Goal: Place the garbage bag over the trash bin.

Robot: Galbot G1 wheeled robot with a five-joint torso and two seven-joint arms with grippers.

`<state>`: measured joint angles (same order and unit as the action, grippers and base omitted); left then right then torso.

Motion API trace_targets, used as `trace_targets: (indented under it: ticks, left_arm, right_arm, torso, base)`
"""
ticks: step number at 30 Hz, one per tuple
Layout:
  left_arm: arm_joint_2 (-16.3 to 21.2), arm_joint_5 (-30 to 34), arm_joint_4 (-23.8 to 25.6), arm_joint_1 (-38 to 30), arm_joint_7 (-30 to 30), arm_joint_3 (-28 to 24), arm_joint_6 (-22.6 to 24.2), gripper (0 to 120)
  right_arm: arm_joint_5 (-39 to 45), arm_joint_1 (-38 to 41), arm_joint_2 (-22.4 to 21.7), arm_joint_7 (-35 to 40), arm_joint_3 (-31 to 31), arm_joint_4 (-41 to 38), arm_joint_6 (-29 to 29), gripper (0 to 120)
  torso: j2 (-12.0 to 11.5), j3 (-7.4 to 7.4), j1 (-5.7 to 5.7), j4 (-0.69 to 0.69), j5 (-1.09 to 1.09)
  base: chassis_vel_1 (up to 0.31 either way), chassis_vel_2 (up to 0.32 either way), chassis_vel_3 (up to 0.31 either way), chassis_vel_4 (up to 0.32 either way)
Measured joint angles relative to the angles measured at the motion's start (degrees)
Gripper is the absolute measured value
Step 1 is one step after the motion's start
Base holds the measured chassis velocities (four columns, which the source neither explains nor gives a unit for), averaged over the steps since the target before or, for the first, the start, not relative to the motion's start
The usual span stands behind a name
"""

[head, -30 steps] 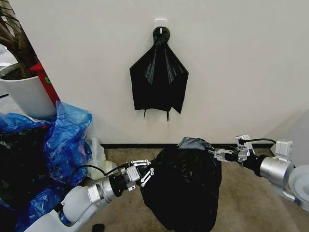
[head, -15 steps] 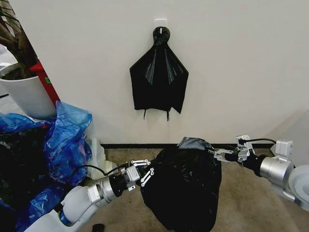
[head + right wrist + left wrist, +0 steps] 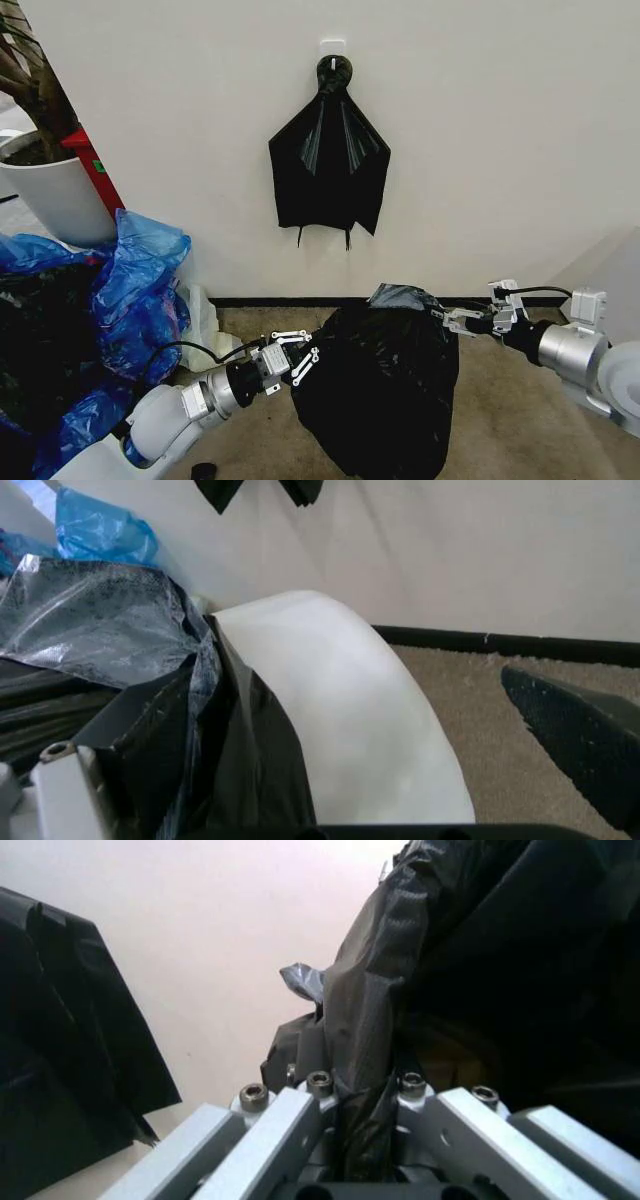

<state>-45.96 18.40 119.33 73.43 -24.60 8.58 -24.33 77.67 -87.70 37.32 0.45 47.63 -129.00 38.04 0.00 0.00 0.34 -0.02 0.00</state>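
Note:
The black garbage bag (image 3: 375, 385) stands draped over a bulky shape on the floor in the head view. My left gripper (image 3: 298, 357) is at the bag's left side, shut on a fold of the plastic (image 3: 362, 1087) that runs between its fingers. At the bag's upper right edge, my right gripper (image 3: 452, 318) is open, its fingers (image 3: 62, 791) spread wide. The cream-white trash bin (image 3: 345, 705) shows between them in the right wrist view, with the bag's black plastic (image 3: 235, 772) lying against its side. In the head view the bag hides the bin.
Blue translucent bags (image 3: 130, 285) are heaped at the left, below a white plant pot (image 3: 55, 195). A fan-shaped black bundle (image 3: 328, 170) hangs on the wall above. Bare carpet (image 3: 510, 420) lies to the right of the bag.

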Motion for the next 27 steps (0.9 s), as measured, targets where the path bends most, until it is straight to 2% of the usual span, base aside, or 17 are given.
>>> trace_targets:
  ticks: [21,26,27]
  left_arm:
    - [0.0,0.5,-0.2,-0.2,0.6,0.0,0.4,1]
    - [0.0,6.6,-2.0,-2.1,8.2,0.5,5.9,1]
    - [-0.1,9.1,-2.7,-2.9,11.4,0.8,8.0,1]
  right_arm:
    - [-0.4,0.0,0.2,0.0,-0.2,-0.1,-0.1,100]
    - [-6.2,0.0,2.5,-0.4,-3.1,-2.0,-2.8,100]
    - [-8.5,-0.1,3.5,-0.5,-4.4,-2.7,-3.7,100]
  torso:
    - [0.0,0.0,0.0,0.0,0.0]
    - [0.0,0.0,0.0,0.0,-0.01]
    - [0.0,0.0,0.0,0.0,0.0]
  base:
    - [0.0,0.0,0.0,0.0]
    - [0.0,0.0,0.0,0.0]
    - [0.0,0.0,0.0,0.0]
